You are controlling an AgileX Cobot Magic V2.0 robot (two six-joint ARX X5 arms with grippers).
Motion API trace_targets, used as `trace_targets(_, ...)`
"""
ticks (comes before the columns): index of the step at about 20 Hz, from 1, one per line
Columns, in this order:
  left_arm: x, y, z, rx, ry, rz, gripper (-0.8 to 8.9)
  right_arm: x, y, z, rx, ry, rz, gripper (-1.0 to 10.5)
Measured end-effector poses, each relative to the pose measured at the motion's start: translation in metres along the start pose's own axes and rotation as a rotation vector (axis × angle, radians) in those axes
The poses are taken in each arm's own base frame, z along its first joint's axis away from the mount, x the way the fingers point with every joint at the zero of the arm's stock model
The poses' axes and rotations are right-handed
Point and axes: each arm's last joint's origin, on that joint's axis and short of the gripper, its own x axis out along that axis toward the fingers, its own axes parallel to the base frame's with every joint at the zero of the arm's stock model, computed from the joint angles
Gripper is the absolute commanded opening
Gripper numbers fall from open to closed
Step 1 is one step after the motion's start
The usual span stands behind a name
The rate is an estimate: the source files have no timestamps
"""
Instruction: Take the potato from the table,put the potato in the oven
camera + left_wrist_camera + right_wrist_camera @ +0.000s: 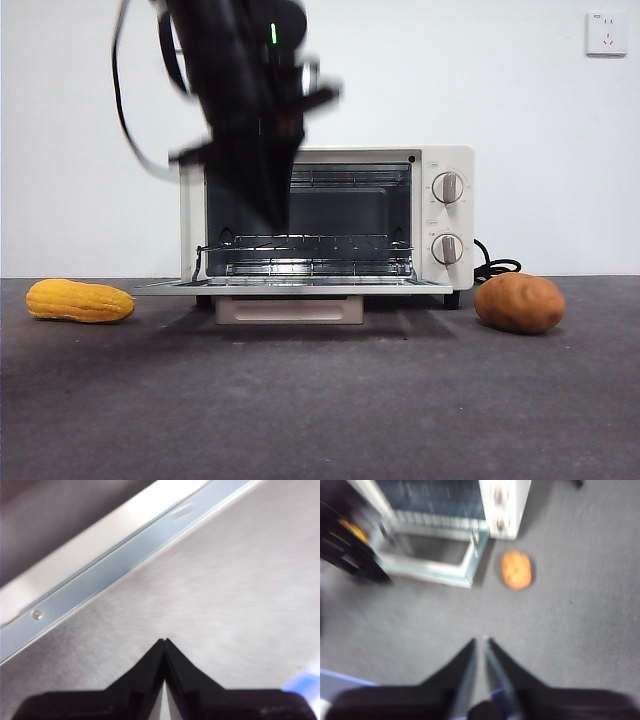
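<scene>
Grey table point(320, 420) holds corn point(79, 300), open oven point(445, 215), potato point(519, 302) (apart); both grippers point(164, 641) point(482, 640) seemingly closed, empty.

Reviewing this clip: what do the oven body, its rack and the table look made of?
The oven body looks like cream painted metal, smooth and faintly glossy, though plastic cannot be ruled out. Its rack is thin bright wire catching highlights, likely plated steel. The table has a dark grey, mottled, matte top, possibly felt or a textured mat.

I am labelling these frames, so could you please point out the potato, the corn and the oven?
potato point(519, 303), front view, middle of skin.
corn point(79, 300), front view, mid-cob.
oven point(447, 187), front view, upper knob.
</scene>
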Motion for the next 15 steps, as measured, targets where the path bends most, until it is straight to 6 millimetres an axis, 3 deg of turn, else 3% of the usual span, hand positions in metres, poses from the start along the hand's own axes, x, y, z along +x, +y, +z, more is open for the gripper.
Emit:
trace_targets(4, -0.078, -0.020, -0.023, 0.053, -0.185, -0.018, -0.06, 0.072, 0.004, 0.032, -0.091, 0.204, -0.033, 2.0)
trace_targets(5, -0.095, -0.023, -0.030, 0.060, -0.221, -0.021, -0.06, 0.091, 0.006, 0.041, -0.102, 0.208, -0.033, 2.7)
trace_targets(8, -0.151, -0.030, -0.066, 0.078, -0.333, -0.017, -0.06, 0.144, 0.009, 0.061, -0.121, 0.211, -0.032, 6.8)
trace_targets(12, -0.207, -0.032, -0.123, 0.065, -0.425, 0.102, -0.06, 0.212, 0.002, 0.067, -0.167, 0.321, -0.041, 6.9)
trace_targets(15, -0.231, -0.032, -0.157, 0.062, -0.476, 0.134, -0.06, 0.253, -0.007, 0.064, -0.184, 0.391, -0.060, 6.9)
